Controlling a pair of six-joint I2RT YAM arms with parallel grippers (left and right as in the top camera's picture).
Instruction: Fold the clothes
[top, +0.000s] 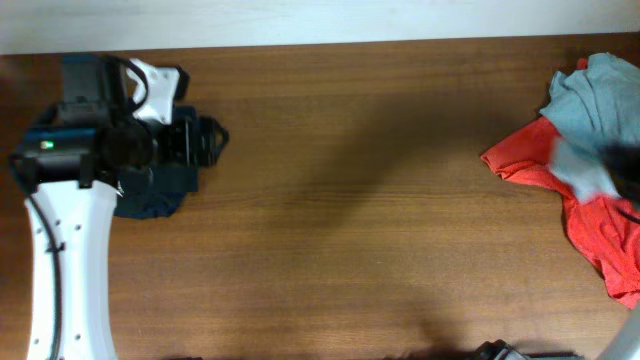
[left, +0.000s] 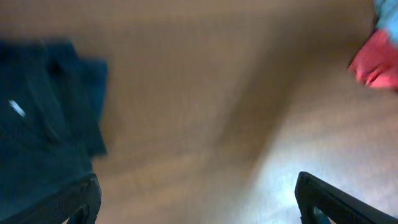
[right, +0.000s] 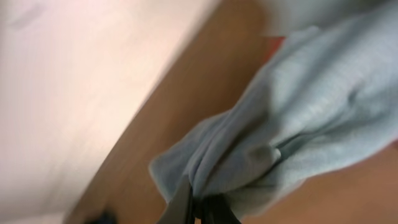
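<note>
Right claw (right: 198, 210): pinched tight on a gathered fold of the grey-blue T-shirt (right: 298, 112), at the bottom edge of the right wrist view; probably to draw it off the pile.
Grey-blue T-shirt: bunched, far right of the overhead view, lying partly over the red T-shirt (top: 600, 230).
Red T-shirt: crumpled underneath, lower right.
Left claw (left: 199, 198): jaws wide apart, holding nothing.
Navy T-shirt (left: 37, 137): left of frame, under the left arm, seemingly set aside.
Desk (top: 340, 200): the middle stretch is likely the spreading place.
</note>
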